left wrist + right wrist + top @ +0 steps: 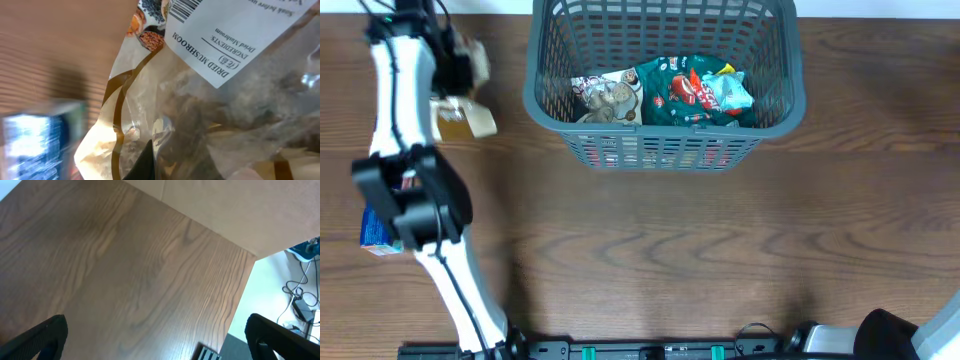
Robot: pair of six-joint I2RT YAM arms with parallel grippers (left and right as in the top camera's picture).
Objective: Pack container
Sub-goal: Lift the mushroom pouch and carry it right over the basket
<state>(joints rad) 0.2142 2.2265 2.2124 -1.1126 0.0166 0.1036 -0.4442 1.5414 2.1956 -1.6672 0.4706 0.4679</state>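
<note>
Clear, tan-trimmed plastic packet of dried mushrooms (215, 100): your left gripper (455, 90) clamps it; your right gripper (160, 337) gapes open.

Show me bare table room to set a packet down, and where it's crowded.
Free: the table in front of the container, through to the right side. Crowded: the left edge, around the mushroom bag and blue box.

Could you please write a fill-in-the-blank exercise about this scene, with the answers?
1. The clear bag's label reads Dried ____.
2. The green packet lies inside the grey ____.
3. The right gripper's jaws stand ____ over the table.
4. The small box on the table is ____.
Answers: mushroom; basket; open; blue.
</note>
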